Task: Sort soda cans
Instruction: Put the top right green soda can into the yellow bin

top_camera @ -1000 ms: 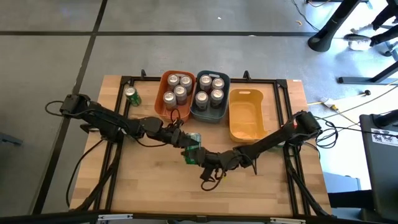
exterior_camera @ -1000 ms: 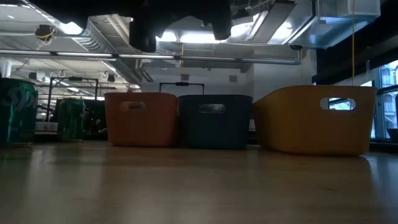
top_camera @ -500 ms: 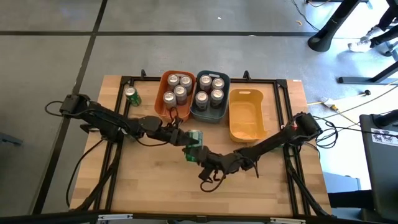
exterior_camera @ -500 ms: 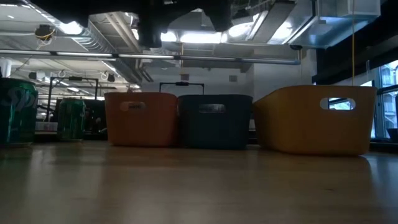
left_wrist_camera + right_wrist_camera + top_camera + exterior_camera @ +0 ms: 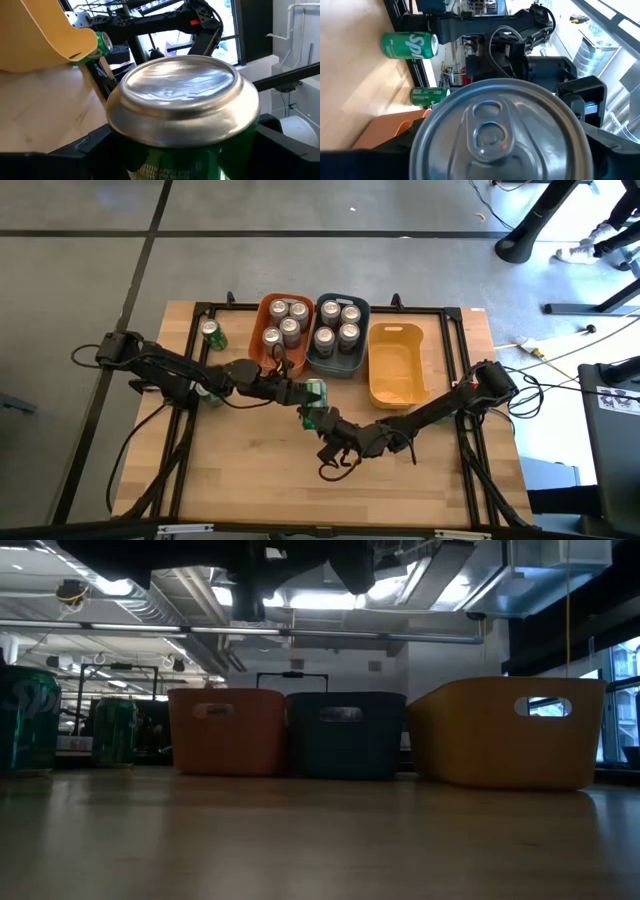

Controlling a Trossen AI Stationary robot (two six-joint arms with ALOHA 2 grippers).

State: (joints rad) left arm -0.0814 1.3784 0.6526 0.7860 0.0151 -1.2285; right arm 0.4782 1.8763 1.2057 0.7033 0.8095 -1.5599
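Green is the can (image 5: 316, 391) that hangs above the middle of the wooden table (image 5: 240, 480), gripped between both arms. The left gripper (image 5: 300, 392) closes its fingers on the can's body from one end, with the bare silver bottom (image 5: 181, 95) facing its wrist camera. The right gripper (image 5: 322, 423) closes on the same can from the other end, where the silver top with the pull tab (image 5: 501, 134) shows. Both grippers have their fingers spread wide around the can. At the far side of the table stand three bins in a row: the orange bin (image 5: 268, 308) with four silver-topped cans, the grey-blue bin (image 5: 362, 355) with four more, and the yellow bin (image 5: 395, 395). Another green can (image 5: 211, 333) stands near the far left corner of the table, well apart from the bins.
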